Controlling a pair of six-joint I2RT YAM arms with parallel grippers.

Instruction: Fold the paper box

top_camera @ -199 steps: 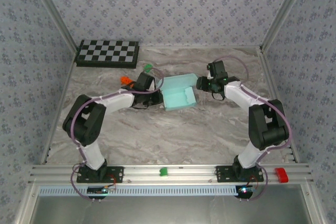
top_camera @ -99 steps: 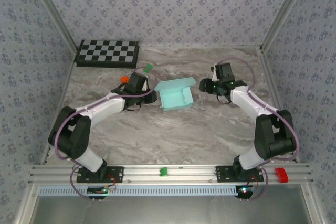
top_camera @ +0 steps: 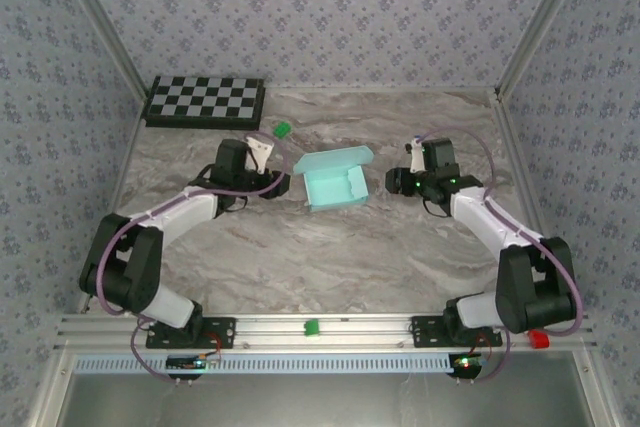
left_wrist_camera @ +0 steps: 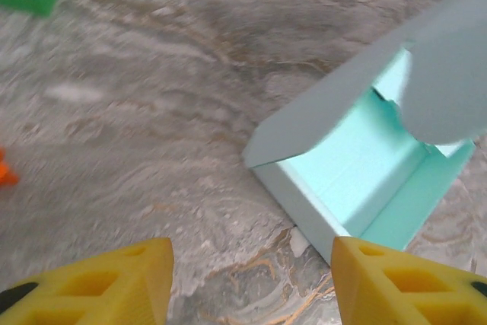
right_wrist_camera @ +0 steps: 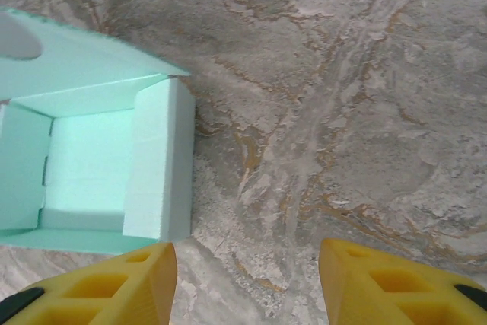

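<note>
Pale aqua thin-card box, folded into open rectangular tray w/ lid flap raised at far edge, on marbled grey desk. L jaws & R jaws spread, empty.

Matt thin-card paper box, smooth marbled table, matt yellow plastic fingers of left gripper

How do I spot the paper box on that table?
Look at the middle of the marble table. The paper box sits there with its lid open. It is pale aqua and much bigger than the small green block behind it.
</note>
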